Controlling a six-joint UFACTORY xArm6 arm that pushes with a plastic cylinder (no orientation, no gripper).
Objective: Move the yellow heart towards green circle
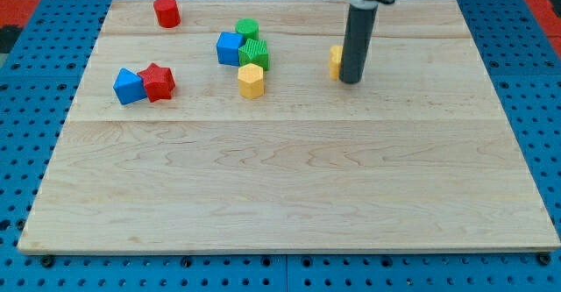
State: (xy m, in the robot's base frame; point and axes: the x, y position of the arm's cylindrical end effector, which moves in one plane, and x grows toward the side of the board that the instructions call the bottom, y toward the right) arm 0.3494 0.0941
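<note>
The yellow heart [336, 60] lies right of the board's middle near the view's top, mostly hidden behind my rod. My tip [351, 81] rests on the board touching the heart's right side. The green circle [247, 29] sits to the left, near the view's top, at the top of a cluster of blocks. The heart is well apart from it.
Below the green circle are a blue cube [230, 48], a green star-like block [254, 53] and a yellow hexagon [251, 80]. A red cylinder [166, 12] is at top left. A blue block [128, 86] and a red star [159, 81] touch at left.
</note>
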